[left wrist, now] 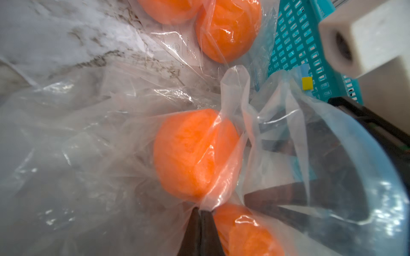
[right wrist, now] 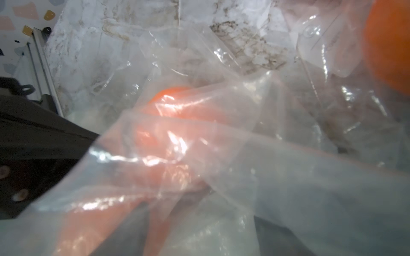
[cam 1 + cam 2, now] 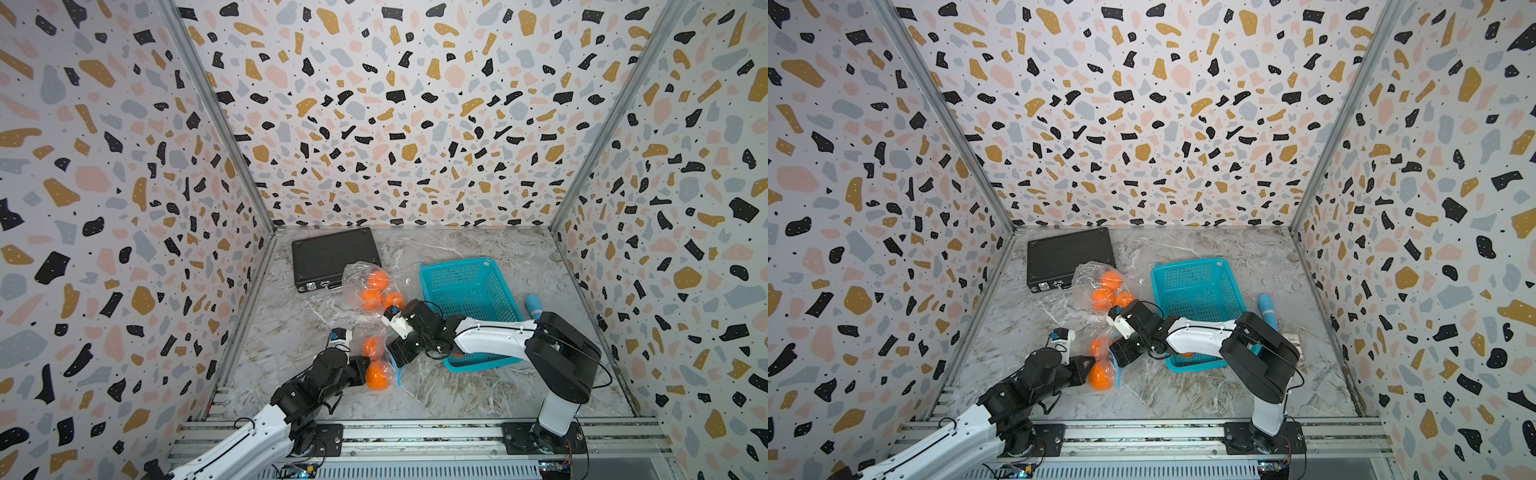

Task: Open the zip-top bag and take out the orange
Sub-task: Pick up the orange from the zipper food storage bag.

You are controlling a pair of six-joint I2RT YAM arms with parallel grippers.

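Pinched in the shut fingers of the left gripper [image 1: 201, 218] is a fold of the zip-top bag [image 1: 235, 93]. One orange [image 1: 190, 153] and a second orange [image 1: 246, 235] are enclosed in its film. The right gripper [image 3: 395, 352] is seen spread wide at the blue zip edge. Opening is judged under way; next, the mouth must be parted and an orange reached. Three further oranges [image 3: 376, 286] are held in another bag [image 3: 361, 270]. Beside it, the teal basket [image 3: 457, 262] is partly covered by the right arm.

Vivid orange [image 3: 378, 376]; clear, blue-edged zip-top bag [image 1: 77, 144]; teal lattice basket [image 3: 457, 264]; black case [image 3: 332, 253]; grey-veined marble table [image 3: 478, 395]; white walls [image 3: 374, 104] speckled black, ochre, pink, grey.
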